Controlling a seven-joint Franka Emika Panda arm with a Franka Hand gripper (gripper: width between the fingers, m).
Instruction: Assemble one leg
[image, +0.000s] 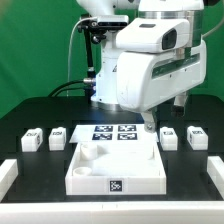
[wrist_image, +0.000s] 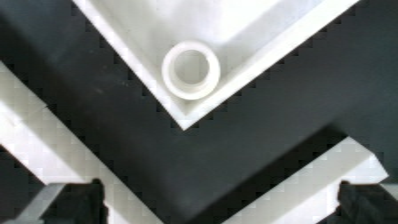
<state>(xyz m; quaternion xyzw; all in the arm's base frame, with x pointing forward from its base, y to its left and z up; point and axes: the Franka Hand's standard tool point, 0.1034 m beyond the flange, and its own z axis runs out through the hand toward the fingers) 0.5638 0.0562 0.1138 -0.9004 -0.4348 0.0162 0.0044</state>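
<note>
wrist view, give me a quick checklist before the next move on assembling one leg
1. fingers spread apart: ok
2. nothing held between them: ok
3. round socket in the tray-like part free: ok, it is empty
4. leg picked up: not ok, it lies on the table beside the tray-like part
5. wrist camera lined up over a leg: not ok, only the part's corner shows
</note>
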